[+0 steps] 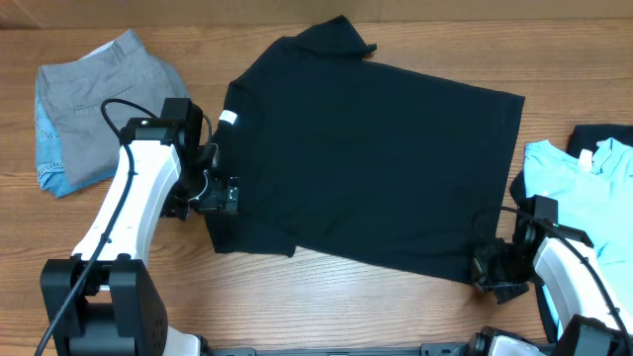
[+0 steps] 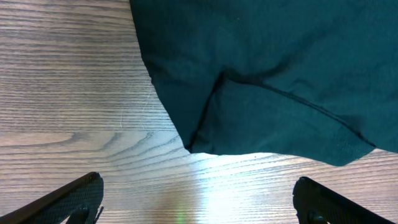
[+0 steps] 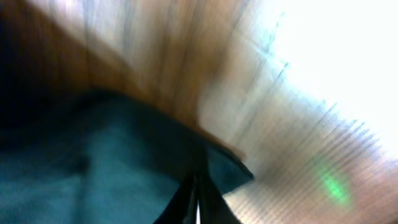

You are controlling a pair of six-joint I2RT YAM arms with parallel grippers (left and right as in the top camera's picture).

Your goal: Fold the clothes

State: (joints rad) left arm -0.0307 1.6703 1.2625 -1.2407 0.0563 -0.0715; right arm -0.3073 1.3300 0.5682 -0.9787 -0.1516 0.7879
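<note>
The black T-shirt (image 1: 376,158) lies spread flat across the middle of the table (image 1: 326,297), white neck label toward its left edge. The left gripper (image 1: 220,193) hangs released, jaws wide, just off the shirt's left sleeve. The right gripper (image 1: 487,269) is clenched on the shirt's lower right hem corner. A light blue T-shirt (image 1: 574,178) lies right of the black one, and grey trousers (image 1: 94,104) lie well to its left.

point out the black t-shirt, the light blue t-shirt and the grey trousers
black t-shirt (image 1: 376,158), overhead, middle of its body
light blue t-shirt (image 1: 559,176), overhead, bare front
grey trousers (image 1: 79,94), overhead, top face
</note>
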